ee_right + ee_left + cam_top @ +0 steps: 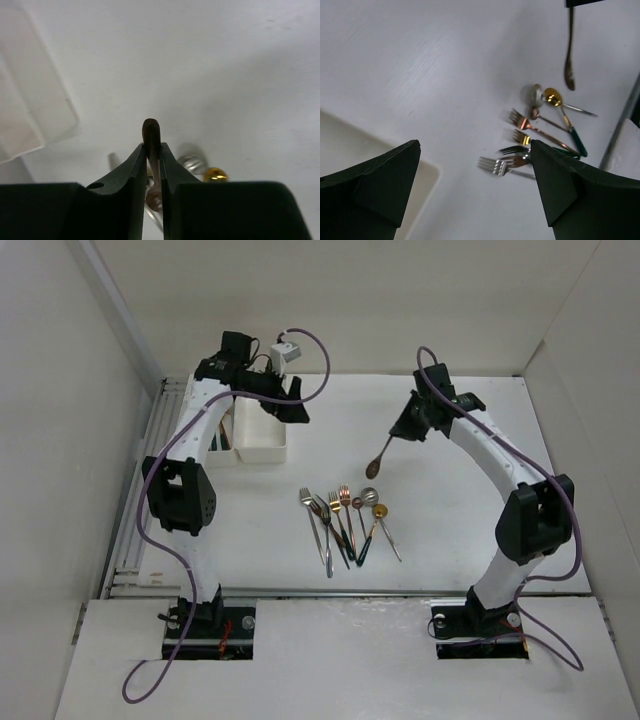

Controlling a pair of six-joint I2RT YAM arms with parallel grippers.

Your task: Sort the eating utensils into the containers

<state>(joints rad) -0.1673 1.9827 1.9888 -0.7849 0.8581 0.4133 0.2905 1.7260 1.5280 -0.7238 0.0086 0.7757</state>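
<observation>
Several forks and spoons (345,520) lie in a fanned pile on the white table, silver, gold and copper, some with dark green handles; they also show in the left wrist view (535,135). My right gripper (402,430) is shut on the handle of a copper spoon (378,460), which hangs bowl-down above the table; its handle end sticks out between the jaws (151,132). My left gripper (290,408) is open and empty above the table just right of the white bins (262,440), its fingers (380,185) wide apart.
The left bin (222,435) is partly hidden by the left arm. A bin corner shows in the left wrist view (427,172) and the right wrist view (30,100). White walls enclose the table; a rail (140,500) runs along its left edge.
</observation>
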